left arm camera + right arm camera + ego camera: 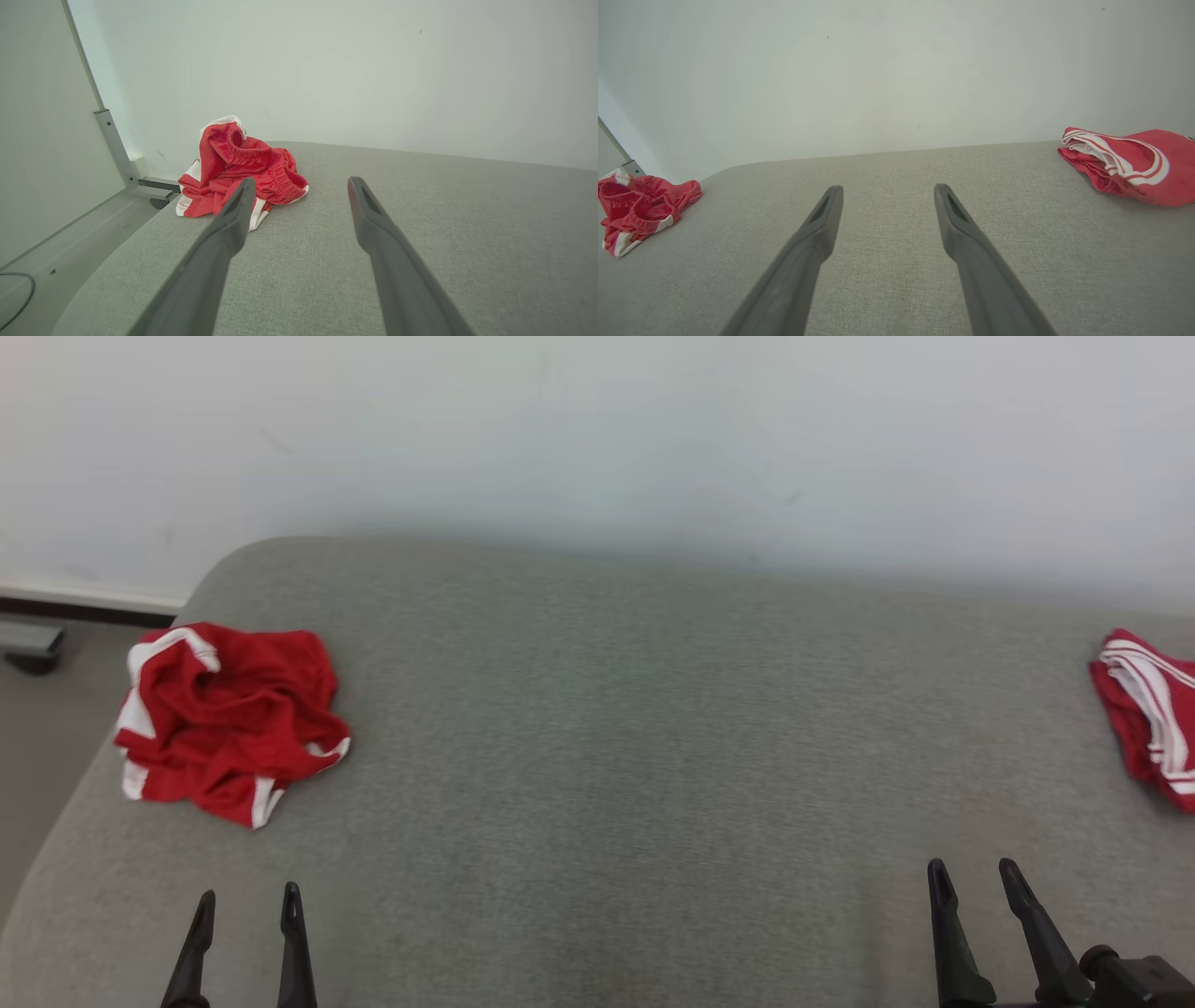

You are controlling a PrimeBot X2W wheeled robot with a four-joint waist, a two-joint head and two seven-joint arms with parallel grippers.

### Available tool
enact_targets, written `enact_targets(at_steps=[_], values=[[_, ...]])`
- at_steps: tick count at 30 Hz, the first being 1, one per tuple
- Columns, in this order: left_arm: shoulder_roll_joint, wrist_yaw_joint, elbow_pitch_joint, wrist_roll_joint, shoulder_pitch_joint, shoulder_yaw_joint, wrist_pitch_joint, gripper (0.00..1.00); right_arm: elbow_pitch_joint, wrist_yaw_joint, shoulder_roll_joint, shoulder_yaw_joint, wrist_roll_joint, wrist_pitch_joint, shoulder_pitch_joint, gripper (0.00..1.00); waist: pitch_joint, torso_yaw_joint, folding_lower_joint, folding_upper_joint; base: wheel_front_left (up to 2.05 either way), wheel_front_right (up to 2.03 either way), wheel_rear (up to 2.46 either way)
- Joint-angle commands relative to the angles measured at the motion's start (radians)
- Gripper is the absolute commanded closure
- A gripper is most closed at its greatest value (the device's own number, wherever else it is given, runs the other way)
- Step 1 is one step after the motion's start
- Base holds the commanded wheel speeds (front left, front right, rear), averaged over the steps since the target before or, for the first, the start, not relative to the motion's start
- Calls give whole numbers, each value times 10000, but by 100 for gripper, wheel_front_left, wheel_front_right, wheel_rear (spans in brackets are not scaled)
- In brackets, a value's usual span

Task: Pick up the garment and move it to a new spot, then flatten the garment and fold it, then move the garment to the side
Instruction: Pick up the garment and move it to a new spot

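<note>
Plainly, left tool (248, 896) and right tool (974, 868) hung empty, each spread wide, and a clumsy grab could push the garment (229, 719) off the cushion (597, 756).

**Wide bare middle, cloth at both ends**

The grey upholstered surface (635, 756) lies bare across its whole middle, giving broad passage between the two arms; at its left end the crumpled red shorts (229, 719) heap up ahead of the left gripper (249, 893), with bare fabric between them; at the right edge a second red garment (1144, 714) lies ahead of the right gripper (973, 864), apart from it; the pale wall (597, 429) closes the far side; past the left end stands a metal post (114, 149).
</note>
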Motion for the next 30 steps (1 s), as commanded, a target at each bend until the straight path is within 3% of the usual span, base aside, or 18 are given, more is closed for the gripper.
enact_targets(at_steps=[1, 12, 21, 30], values=[[45, 54, 18, -54, -7, 33, 3, 0, 28, -27, 28, 44, 24, -10, -6, 0, 111, 944, 0, 0, 0, 0, 0], [108, 193, -7, -234, 102, 151, -8, 0, 162, -27, -3, 250, 68, -51, -82, 0, 170, 2670, 0, 0, 0, 0, 0], [144, 290, -34, -301, 157, 242, -40, 0, 153, -27, -2, 311, 32, -16, -62, 0, 180, 3463, 0, 0, 0, 0, 0], [129, 463, -192, -469, 336, 522, -85, 0, 191, -27, -124, 556, 27, 100, -351, 0, 373, 3576, 0, 0, 0, 0, 0]])
